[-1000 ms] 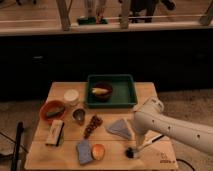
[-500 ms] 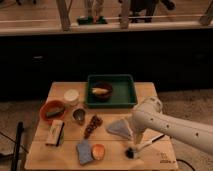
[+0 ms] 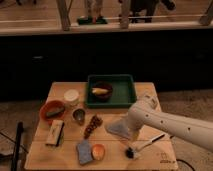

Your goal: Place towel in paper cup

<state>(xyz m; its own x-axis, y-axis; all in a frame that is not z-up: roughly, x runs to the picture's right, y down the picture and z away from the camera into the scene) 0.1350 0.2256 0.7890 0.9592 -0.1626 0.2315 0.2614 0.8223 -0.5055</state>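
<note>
- A dim room with a dark wall behind; in front stands a wooden table (image 3: 150,160) carrying all the objects.
- The gripper (image 3: 131,128) sits low over the right half of the table, at the end of the white arm (image 3: 175,127) that comes in from the right. The arm's own bulk hides it, so I cannot tell whether it is apart or clamped on anything.
- The towel (image 3: 115,128), a grey-blue crumpled cloth, lies on the table right at the gripper, spreading out just to its left. The gripper is above it.
- The paper cup (image 3: 72,96), white and upright, stands well to the gripper's left and farther back, near the table's far left corner.
- The carry therefore appears to run leftward and away across the table.
- Between gripper and cup along that line lie a brown snack (image 3: 93,125) and a small metal cup (image 3: 78,116); a red bowl (image 3: 52,110) sits just in front of the paper cup.
- Behind the gripper is a green tray (image 3: 127,95); in front of it, a black brush (image 3: 133,151).
</note>
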